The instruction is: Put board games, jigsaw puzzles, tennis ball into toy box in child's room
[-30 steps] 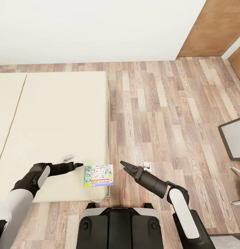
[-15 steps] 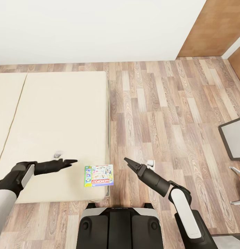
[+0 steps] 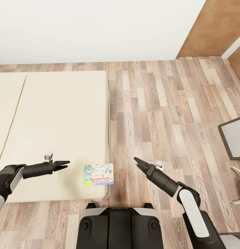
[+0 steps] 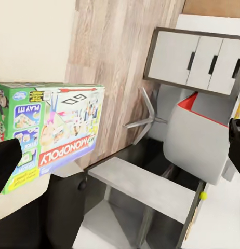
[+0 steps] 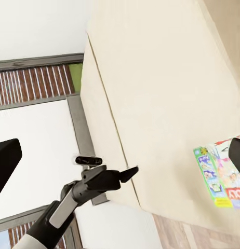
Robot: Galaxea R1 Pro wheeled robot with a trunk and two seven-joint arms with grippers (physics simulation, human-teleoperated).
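Board game (image 3: 99, 174), 1 Monopoly box, lies flat on the bed (image 3: 57, 117) at its near corner, beside the wood-plank floor (image 3: 161, 110). Left gripper (image 3: 64, 163) hangs over the beige sheet, apart from the box on its left; its fingers are parted, holding nothing. Right gripper (image 3: 138, 161) hangs over the floor on the box's other side, fingers parted, empty. Both tips point toward the box; neither touches it. White wall (image 3: 99, 27) beyond the bed.
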